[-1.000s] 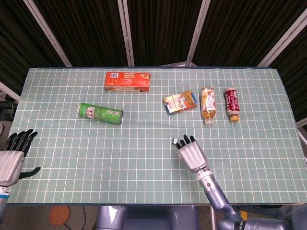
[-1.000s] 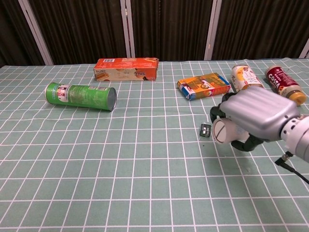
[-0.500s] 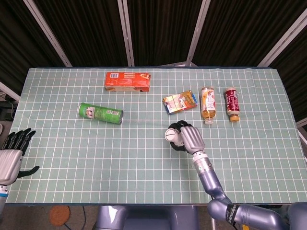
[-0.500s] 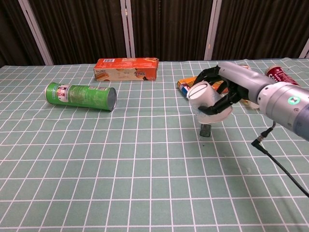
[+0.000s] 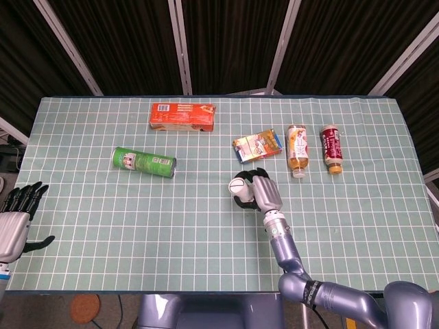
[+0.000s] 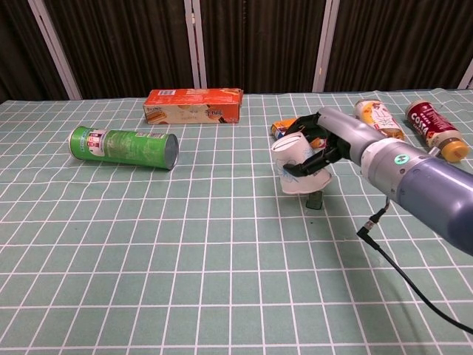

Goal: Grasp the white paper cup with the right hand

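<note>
Holding the white paper cup, your right hand has its dark fingers wrapped around the cup's side. In the chest view the cup is tilted, with its closed bottom turned toward the camera, and it is lifted above the green checked table. Just under the cup a small dark object lies on the table; you cannot tell from the pictures what it is.

Your left hand is at the near left corner of the table, seen only in the head view. Its fingers are stretched out and apart, and it holds nothing.

Behind the cup, toward the far edge, lies a small colourful packet, partly hidden by your right hand in the chest view. To its right two bottles lie side by side: one with a pale label and one with a dark red label. A green tube can lies on its side on the left part of the table, well apart from the cup, and an orange box rests behind it near the far edge.
</note>
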{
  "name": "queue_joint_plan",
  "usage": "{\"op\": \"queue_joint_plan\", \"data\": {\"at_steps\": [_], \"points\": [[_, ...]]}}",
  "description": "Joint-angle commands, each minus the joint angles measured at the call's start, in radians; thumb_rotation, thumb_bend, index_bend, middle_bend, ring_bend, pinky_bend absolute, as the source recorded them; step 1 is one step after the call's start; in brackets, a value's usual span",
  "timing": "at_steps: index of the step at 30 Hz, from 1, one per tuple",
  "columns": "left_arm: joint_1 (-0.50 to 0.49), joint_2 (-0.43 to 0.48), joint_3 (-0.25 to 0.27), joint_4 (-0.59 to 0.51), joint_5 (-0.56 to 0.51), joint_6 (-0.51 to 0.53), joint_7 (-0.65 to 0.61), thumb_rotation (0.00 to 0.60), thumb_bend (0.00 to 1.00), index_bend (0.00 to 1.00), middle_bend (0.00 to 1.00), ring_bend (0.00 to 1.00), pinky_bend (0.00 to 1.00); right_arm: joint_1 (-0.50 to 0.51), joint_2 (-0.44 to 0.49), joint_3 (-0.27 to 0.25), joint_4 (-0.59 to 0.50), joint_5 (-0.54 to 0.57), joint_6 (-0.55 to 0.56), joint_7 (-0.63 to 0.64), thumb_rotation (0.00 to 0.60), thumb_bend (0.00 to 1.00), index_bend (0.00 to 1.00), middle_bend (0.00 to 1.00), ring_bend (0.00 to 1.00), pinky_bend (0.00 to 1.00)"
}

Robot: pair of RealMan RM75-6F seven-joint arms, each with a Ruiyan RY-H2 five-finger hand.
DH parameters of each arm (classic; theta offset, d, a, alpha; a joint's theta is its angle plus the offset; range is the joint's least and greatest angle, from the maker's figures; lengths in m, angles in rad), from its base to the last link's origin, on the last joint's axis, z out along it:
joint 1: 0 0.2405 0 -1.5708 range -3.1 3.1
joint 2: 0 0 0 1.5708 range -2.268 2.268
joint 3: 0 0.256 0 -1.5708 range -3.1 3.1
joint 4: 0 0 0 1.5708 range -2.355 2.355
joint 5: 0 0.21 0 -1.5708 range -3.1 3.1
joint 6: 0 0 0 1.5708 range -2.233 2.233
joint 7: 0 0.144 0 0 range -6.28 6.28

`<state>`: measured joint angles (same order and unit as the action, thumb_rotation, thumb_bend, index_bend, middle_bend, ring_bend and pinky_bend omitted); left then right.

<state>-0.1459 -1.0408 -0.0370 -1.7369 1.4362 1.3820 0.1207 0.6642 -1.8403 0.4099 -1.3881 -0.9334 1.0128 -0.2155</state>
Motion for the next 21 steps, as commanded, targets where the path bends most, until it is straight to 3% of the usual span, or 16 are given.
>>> {"op": "queue_joint_plan", "data": {"at_steps": [1,12,21], "points": [[0.0,0.001,0.0,0.0,0.0,0.001,-0.003,0.6,0.0,0.0,0.0,0.0,0.0,-0.001,0.0,-0.003,0.002,0.006,0.005,0.004,0.6,0.27,0.37,0.35,0.18,0.08],[0.001,0.002,0.005,-0.002,0.01,0.003,-0.002,0.6,0.0,0.0,0.0,0.0,0.0,-0.022,0.032,-0.04,-0.02,-0.003,0.008,0.029,0.6,0.27,0.36,0.33,0.16,0.08],[0.001,0.003,0.007,-0.006,0.013,0.003,-0.002,0.6,0.0,0.0,0.0,0.0,0.0,-0.044,0.074,-0.084,-0.03,-0.046,-0.003,0.064,0.6,0.21,0.14,0.12,0.02,0.0]]}}
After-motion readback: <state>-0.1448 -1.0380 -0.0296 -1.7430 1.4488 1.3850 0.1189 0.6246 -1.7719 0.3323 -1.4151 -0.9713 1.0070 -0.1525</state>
